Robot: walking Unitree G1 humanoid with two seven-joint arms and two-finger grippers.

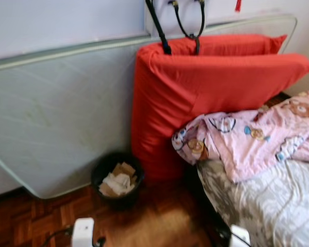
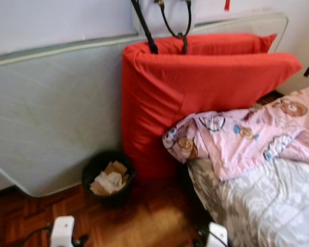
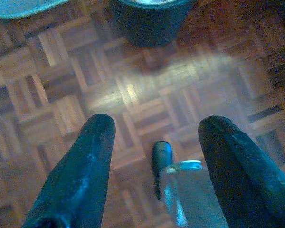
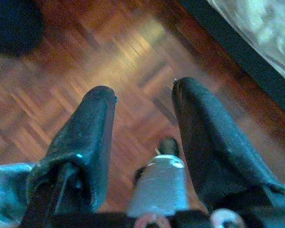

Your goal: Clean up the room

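Note:
A black waste bin holding crumpled paper and cardboard stands on the parquet floor against a leaning grey mattress. A red cushion stands upright beside it. A pink cartoon-print blanket lies bunched on the bed at the right. My left gripper hangs open above bare floor, with the bin beyond its fingertips. My right gripper is also open over the floor, near the bed's dark edge.
Black bag straps hang on the wall above the cushion. The white tops of my arms show at the lower edge. Open parquet floor lies between the bin and the bed.

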